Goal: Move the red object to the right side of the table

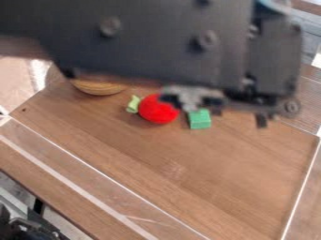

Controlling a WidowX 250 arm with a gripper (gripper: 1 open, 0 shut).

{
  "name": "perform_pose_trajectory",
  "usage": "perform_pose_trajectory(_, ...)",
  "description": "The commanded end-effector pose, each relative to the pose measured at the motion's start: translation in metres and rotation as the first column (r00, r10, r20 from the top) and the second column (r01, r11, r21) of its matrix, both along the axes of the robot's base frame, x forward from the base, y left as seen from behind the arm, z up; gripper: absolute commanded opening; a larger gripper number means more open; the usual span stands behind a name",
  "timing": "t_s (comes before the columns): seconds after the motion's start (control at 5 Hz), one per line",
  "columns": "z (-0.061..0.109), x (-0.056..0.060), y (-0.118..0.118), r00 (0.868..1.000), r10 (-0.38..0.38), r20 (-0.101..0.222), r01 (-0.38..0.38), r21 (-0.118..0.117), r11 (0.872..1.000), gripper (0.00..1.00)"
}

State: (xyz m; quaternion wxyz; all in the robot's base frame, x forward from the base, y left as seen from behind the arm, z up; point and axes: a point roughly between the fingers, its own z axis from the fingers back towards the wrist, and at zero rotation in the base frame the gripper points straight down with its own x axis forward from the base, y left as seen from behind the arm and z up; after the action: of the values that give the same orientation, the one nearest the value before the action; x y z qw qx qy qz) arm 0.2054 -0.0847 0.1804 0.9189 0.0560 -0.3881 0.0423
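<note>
Red object (156, 110), a small round toy fruit with a pale green leafy end, sits toward the far edge of the table (189, 187), just beside a green block (198, 119) and near a wooden bowl (100, 87) at the far left. My arm fills the upper view; the gripper (189, 96) hangs just right of the fruit, jaws fully closed and, as far as I can see, holding nothing. I judge the fruit light, soft and squashy, unlikely to slip; I would grip it across its round middle, not the leaf.
</note>
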Motion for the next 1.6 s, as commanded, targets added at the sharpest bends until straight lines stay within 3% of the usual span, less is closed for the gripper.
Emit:
perform_pose_trajectory(0.0, 0.008, -0.001, 0.007, 1.0, 0.026, 0.015, -0.026, -0.019, 0.999, 0.0)
perform_pose_trajectory(0.4, 0.009, -0.011, -0.007, 0.999, 0.036, 0.001, -0.035, -0.033, 0.999, 0.0)
perform_pose_trajectory(1.0, 0.013, -0.009, -0.023, 0.998, 0.062, -0.008, -0.062, -0.055, 0.997, 0.0)
perform_pose_trajectory(1.2, 0.007, -0.017, -0.026, 0.998, 0.067, -0.018, -0.068, -0.076, 0.995, 0.0)
perform_pose_trajectory(1.4, 0.014, -0.026, -0.008, 0.995, 0.096, -0.023, -0.097, -0.084, 0.992, 0.0)
